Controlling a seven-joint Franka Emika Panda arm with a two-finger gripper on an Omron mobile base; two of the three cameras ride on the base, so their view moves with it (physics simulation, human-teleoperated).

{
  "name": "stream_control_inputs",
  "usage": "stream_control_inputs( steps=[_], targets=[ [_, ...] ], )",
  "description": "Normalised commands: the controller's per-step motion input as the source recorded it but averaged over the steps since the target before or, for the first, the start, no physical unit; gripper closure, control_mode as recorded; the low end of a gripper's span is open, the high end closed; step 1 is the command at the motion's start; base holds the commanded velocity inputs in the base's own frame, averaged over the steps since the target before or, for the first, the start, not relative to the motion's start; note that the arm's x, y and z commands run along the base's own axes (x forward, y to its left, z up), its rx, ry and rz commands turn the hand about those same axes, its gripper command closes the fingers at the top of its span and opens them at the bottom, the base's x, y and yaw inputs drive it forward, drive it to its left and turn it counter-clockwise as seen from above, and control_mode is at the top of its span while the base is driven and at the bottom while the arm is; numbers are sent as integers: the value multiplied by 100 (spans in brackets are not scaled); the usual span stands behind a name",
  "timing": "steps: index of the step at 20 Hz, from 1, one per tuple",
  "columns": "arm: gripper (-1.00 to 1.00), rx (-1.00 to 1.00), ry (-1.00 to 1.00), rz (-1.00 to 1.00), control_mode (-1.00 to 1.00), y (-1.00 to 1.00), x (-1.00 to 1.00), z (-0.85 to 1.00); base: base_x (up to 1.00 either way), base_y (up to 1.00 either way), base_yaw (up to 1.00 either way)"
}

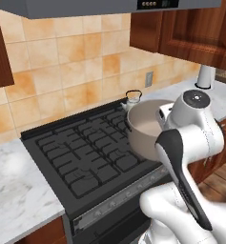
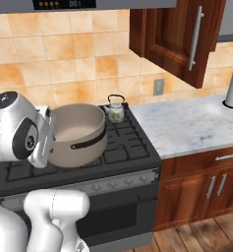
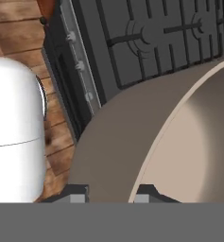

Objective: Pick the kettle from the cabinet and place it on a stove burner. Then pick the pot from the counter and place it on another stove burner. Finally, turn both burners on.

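Standing by the black gas range [image 1: 86,152], I see one base camera look down on it from behind the arm's left and the other from behind its right [image 2: 118,147], both at middling distance, sharing its grates, the pot [image 1: 145,126] above them, the kettle [image 2: 116,109] at its back corner and the tiled wall behind it. The hand camera sits very close over the pot's rim [image 3: 146,146], facing down past it to the range's front edge and knobs [image 3: 80,66].
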Motion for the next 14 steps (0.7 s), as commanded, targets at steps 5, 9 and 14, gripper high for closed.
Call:
stream_control_inputs(
  steps=[5, 9, 14],
  targets=[
    [100, 0, 0, 0, -100, -11, 42, -4, 0, 0, 0],
    [100, 0, 0, 0, -100, -16, 43, -10, 0, 0, 0],
    [100, 0, 0, -2, -100, -15, 41, -13, 0, 0, 0]
  ],
)
